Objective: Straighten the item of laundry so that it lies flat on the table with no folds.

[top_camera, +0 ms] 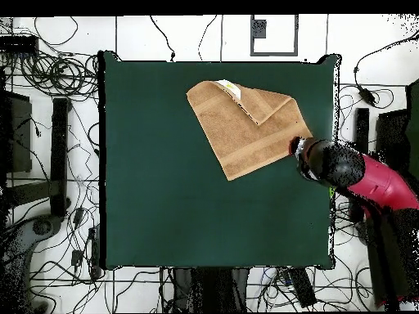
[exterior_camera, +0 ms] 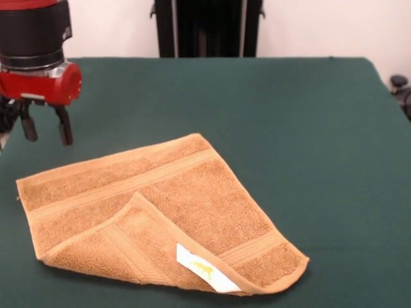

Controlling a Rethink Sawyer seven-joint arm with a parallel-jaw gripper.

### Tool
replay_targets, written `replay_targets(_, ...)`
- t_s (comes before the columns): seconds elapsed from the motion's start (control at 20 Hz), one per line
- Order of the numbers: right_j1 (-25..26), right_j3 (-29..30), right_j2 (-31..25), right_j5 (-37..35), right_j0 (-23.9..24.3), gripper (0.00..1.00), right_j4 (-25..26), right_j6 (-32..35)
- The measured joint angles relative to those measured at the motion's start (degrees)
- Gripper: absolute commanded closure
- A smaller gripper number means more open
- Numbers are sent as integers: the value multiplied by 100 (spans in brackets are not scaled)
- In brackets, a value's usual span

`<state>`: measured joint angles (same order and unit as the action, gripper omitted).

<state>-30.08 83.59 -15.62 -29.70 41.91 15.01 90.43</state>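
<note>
The orange-tan towel [exterior_camera: 160, 212] lies on the dark green table [exterior_camera: 302, 128], at the near left in the front view. Its near corner is folded back over the middle, so a triangular flap with the white tag [exterior_camera: 202, 268] lies on top. The towel also shows in the overhead view [top_camera: 245, 123], near the table's [top_camera: 164, 188] top edge. My gripper [exterior_camera: 46, 131] hangs open and empty above the table, just beyond the towel's far left corner, not touching it. In the overhead view the gripper [top_camera: 300, 150] sits at the towel's right corner.
The red and black arm [top_camera: 360, 176] reaches in over the table's right edge in the overhead view. Cables and stands [top_camera: 49, 139] lie on the floor around the table. A black stand is beyond the far edge.
</note>
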Motion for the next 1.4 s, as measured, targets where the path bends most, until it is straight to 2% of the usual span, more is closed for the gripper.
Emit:
replay_targets(0.3, 296, -35, -793, -32, 497, 0, 84, -439)
replay_targets(0.6, 623, -34, -1338, -32, 670, 0, 246, -516)
replay_targets(1.4, 1345, 27, -1950, 11, 712, 0, 333, -516)
